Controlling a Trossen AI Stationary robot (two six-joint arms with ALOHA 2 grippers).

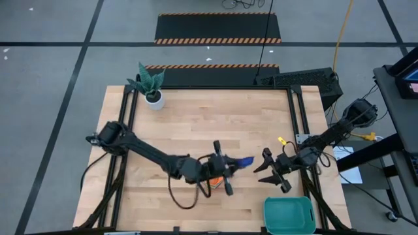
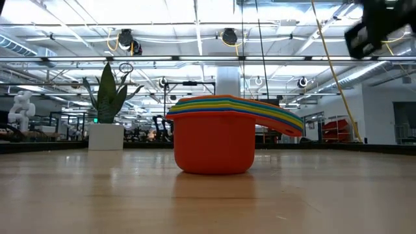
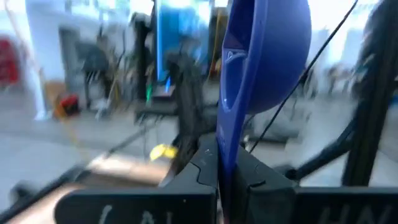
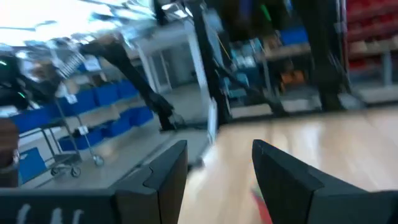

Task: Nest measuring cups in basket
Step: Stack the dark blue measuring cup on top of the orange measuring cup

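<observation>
Since the left gripper [image 3: 227, 180] fingers are clamped shut on the blue cup [image 3: 261, 56] handle, I'd keep it level and drop it squarely into the orange stack [image 2: 214, 140] mid-desk. Right gripper [image 1: 273, 171] waits open near the basket [image 1: 289, 215].

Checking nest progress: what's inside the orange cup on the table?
From the low view, the orange cup holds a nested stack: yellow, green and blue rims show above its lip. The cups' bodies and exact count are hidden by its wall.

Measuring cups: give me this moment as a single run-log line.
left tool: shut on blue cup handle, lifted | right tool: open, empty | nested stack: on table | basket: empty
</observation>
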